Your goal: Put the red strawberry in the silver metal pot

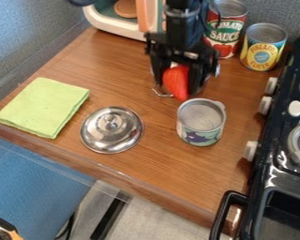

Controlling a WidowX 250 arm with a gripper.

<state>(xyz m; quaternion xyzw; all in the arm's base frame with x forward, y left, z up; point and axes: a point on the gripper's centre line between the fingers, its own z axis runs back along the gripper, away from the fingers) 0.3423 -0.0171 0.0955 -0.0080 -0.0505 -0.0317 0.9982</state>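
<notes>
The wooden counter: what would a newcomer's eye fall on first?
Probably the bright red object, held by the black gripper above the picture's centre. Next, perhaps the shiny metal lid, below and left of it in the picture, then the lime-green folded cloth at the far left. Colourful cans stand at upper right.

The lid (pixel 111 130) is shiny, smooth metal; the folded cloth (pixel 43 107) looks soft and matt; the counter (pixel 135 161) has a wood-grain surface with a slight sheen; the cans (pixel 263 47) look like metal, with printed label wraps; the stove (pixel 263 174) is glossy black
</notes>
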